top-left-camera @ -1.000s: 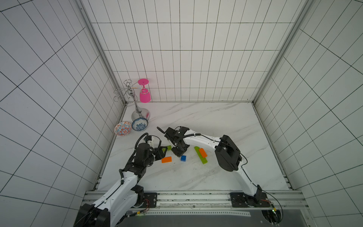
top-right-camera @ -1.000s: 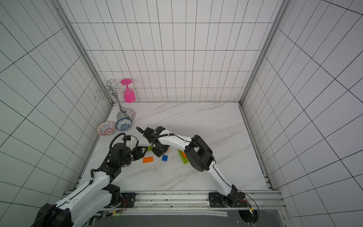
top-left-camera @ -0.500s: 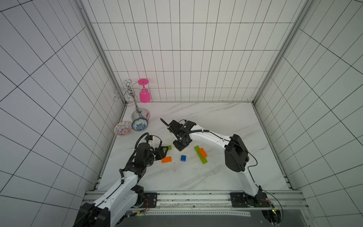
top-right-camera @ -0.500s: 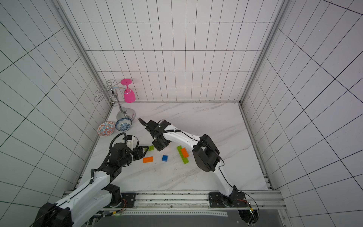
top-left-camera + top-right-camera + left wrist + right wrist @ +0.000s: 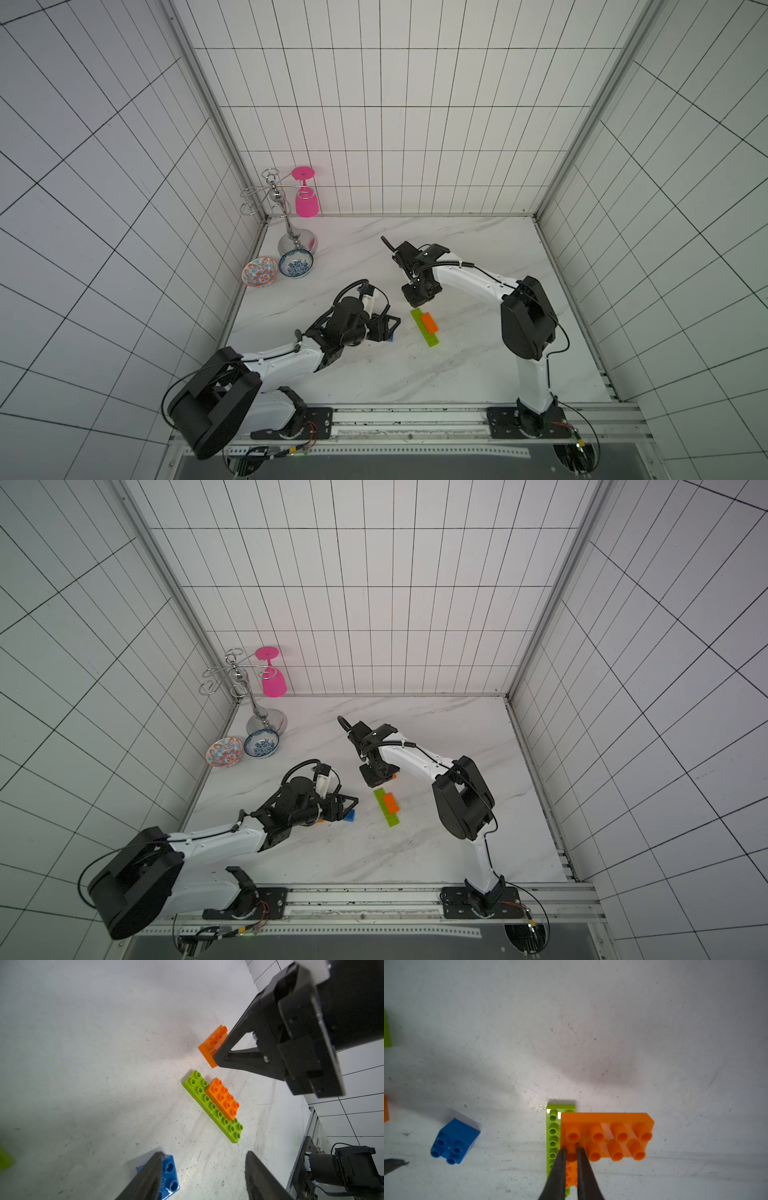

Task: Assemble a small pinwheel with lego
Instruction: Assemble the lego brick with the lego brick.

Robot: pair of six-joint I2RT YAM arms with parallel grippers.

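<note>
Hanging clear of the table (image 5: 457,257), the held orange brick (image 5: 607,1136) is pinched by the right gripper (image 5: 570,1148), whose thin dark fingers are closed on a stud at one end of it. It is a glossy plastic rectangle, two studs by four, each stud a hollow round peg. A soft shadow is cast on the table beneath it.

Directly below this gripper, two lime-green bricks (image 5: 207,1103) are laid end to end in one long strip. The stacked orange brick (image 5: 223,1098) is set on top across their seam, so that one row of green studs is covered and the other is left bare. The held orange brick is turned crosswise to that strip, above one end of it.

The left gripper (image 5: 204,1154) is seen with its jaws apart and nothing between them. The blue brick (image 5: 169,1176), a small square block with four studs and taller than the flat pieces, lies on the table behind one of this gripper's fingers and is partly hidden by it. Whether the two touch cannot be told. The green strip lies ahead of this gripper, between it and the right one.

In a top view, a sliver of another orange brick (image 5: 319,820) is seen beneath the left gripper's wrist. The table is smooth, white and marble-veined, and is marked with fine dark scuffs.
</note>
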